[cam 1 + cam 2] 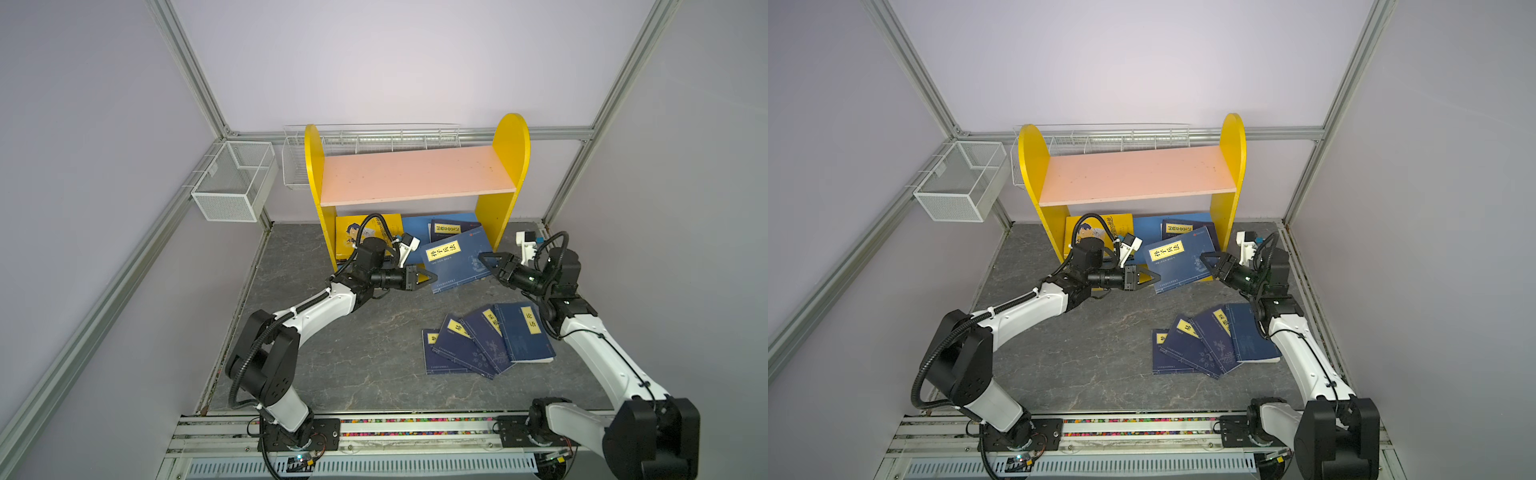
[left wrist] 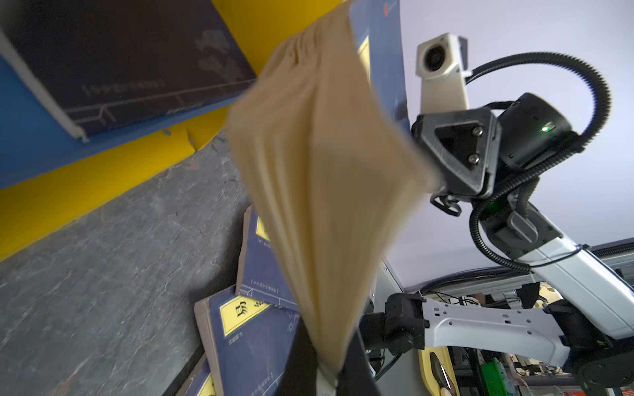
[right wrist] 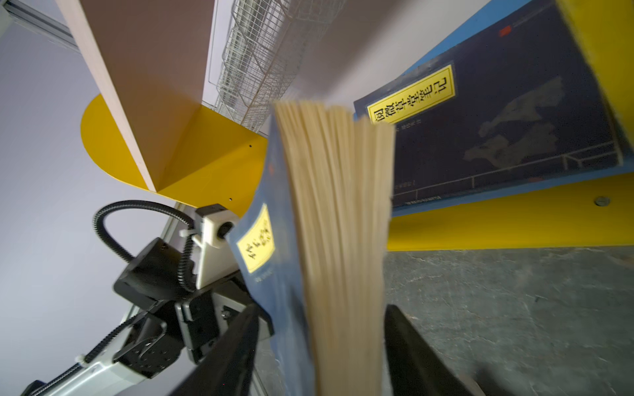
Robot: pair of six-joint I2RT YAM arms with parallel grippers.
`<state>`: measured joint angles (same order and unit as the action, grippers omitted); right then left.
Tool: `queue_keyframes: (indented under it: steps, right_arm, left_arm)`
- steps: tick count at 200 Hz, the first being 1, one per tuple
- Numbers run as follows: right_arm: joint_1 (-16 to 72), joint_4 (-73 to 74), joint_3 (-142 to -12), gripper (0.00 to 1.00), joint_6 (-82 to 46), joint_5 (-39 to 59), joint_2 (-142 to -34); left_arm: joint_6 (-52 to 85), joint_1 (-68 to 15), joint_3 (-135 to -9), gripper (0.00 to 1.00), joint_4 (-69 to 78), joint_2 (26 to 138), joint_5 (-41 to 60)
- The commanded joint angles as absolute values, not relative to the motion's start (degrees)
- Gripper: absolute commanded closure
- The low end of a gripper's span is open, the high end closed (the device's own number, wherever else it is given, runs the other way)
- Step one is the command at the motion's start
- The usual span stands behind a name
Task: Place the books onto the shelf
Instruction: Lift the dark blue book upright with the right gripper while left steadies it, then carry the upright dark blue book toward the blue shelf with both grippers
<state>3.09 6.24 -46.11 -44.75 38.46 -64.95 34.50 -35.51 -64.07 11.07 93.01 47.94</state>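
A navy book with a yellow label (image 1: 455,262) (image 1: 1177,262) hangs tilted just in front of the shelf (image 1: 415,174) (image 1: 1138,174). My left gripper (image 1: 432,277) (image 1: 1156,277) (image 2: 326,373) is shut on its lower left corner, and the tan page edges (image 2: 326,171) fan out above the jaws. My right gripper (image 1: 488,259) (image 1: 1208,257) (image 3: 322,349) is open around the book's right edge (image 3: 339,223), with a gap at each finger. A yellow book (image 1: 357,237) and a navy book (image 1: 451,228) (image 3: 497,113) lie on the blue lower board (image 1: 415,226). Several navy books (image 1: 486,345) (image 1: 1212,340) lie fanned on the table.
A white wire-mesh basket (image 1: 232,183) hangs on the left frame rail, and a long one (image 1: 365,137) sits behind the shelf's pink board. Aluminium frame posts (image 1: 187,62) and lilac walls close in the grey stone table (image 1: 353,353).
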Motion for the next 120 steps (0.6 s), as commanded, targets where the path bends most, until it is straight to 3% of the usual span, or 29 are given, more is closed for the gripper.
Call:
queue_keyframes:
  steps: [1,20,61,120]
  right_arm:
    - [2.65,0.86,-44.67,0.25,-42.19,34.39,-60.95]
    - [2.73,2.21,-43.1,0.24,-42.59,34.24,-59.17]
    - [5.44,9.48,-42.73,0.3,-44.92,36.48,-59.67]
    - [8.68,19.59,-44.8,0.48,-49.8,36.36,-66.37]
  left_arm:
    - [37.32,-35.25,-66.59,1.0,20.25,91.66,44.26]
    - [42.15,-35.33,-67.78,1.0,26.54,94.22,44.51]
    - [44.83,-35.68,-70.24,1.0,29.09,98.06,44.91]
    - [45.05,-36.12,-69.53,1.0,29.62,98.79,44.68]
